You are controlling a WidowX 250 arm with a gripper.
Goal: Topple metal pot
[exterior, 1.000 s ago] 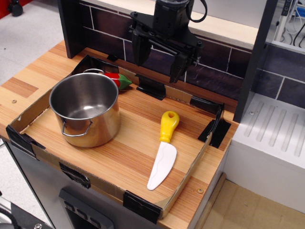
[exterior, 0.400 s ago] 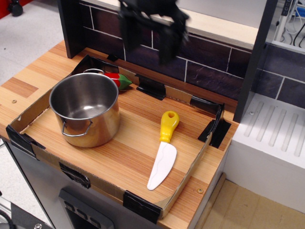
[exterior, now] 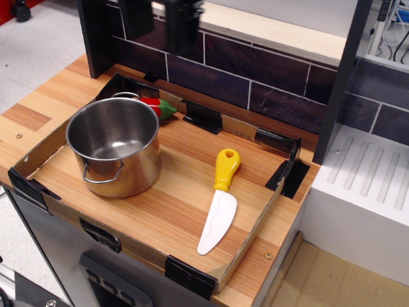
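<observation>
The metal pot (exterior: 115,144) stands upright at the left of the cardboard tray (exterior: 252,217), its open mouth up and empty. One wire loop handle faces the front and the other the back. My gripper (exterior: 160,29) is at the top edge of the view, blurred by motion, high above and behind the pot in front of the tiled back wall. Its two dark fingers (exterior: 182,29) hang apart with nothing between them. It touches nothing.
A red and green toy pepper (exterior: 160,107) lies right behind the pot. A toy knife (exterior: 218,198) with a yellow handle lies in the tray's right half. A black post (exterior: 342,70) and a white drainer (exterior: 370,179) stand at the right.
My gripper has moved left and up along the back wall, from above the tray's middle to above the pot's far side. The pot, knife and pepper have not moved.
</observation>
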